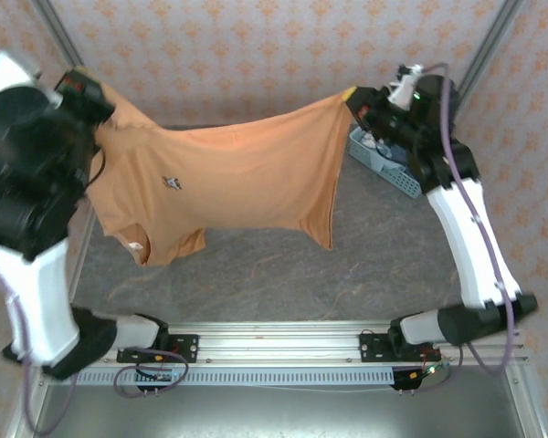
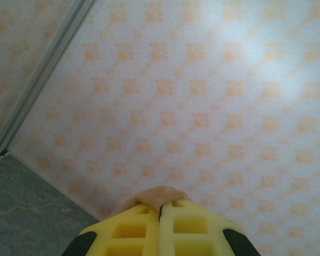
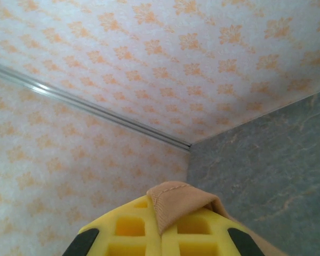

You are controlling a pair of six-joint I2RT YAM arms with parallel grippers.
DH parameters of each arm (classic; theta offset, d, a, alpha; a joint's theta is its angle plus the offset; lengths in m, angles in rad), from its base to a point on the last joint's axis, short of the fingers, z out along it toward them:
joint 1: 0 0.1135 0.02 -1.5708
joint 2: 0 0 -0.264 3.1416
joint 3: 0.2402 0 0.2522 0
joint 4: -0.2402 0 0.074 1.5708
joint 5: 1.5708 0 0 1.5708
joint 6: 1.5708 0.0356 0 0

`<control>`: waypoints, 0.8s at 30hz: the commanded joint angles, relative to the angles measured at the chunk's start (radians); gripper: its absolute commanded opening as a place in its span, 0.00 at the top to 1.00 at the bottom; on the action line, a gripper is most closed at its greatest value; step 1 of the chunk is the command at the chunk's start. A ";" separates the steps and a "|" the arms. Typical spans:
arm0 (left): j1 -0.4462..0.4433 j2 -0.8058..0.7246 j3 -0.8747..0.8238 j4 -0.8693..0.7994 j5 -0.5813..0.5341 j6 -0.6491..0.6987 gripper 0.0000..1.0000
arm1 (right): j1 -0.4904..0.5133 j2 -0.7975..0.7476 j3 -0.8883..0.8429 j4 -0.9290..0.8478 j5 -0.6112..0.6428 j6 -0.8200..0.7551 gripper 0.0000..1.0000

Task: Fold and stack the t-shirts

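Orange-tan t-shirt (image 1: 228,178) hung stretched above the table (image 1: 374,265), long axis running L-R btwn both arms, body sagging toward the near edge. Left tool (image 1: 89,96) was clenched on one corner, a cloth nub poking past its yellow pads (image 2: 128,232). Right tool (image 1: 358,102) was clamped on the opposite corner, near the light-blue basket (image 1: 388,164). Each arm was nearest its own end, so laying it flat prob needed both lowering together.

One t-shirt (image 1: 237,173), one basket (image 1: 395,175), two pincers: left pincer (image 2: 161,212), right pincer (image 1: 353,97).
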 commanded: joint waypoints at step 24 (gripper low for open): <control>0.243 0.083 -0.159 0.184 0.536 -0.060 1.00 | -0.229 0.683 0.911 -0.234 -0.032 -0.005 1.00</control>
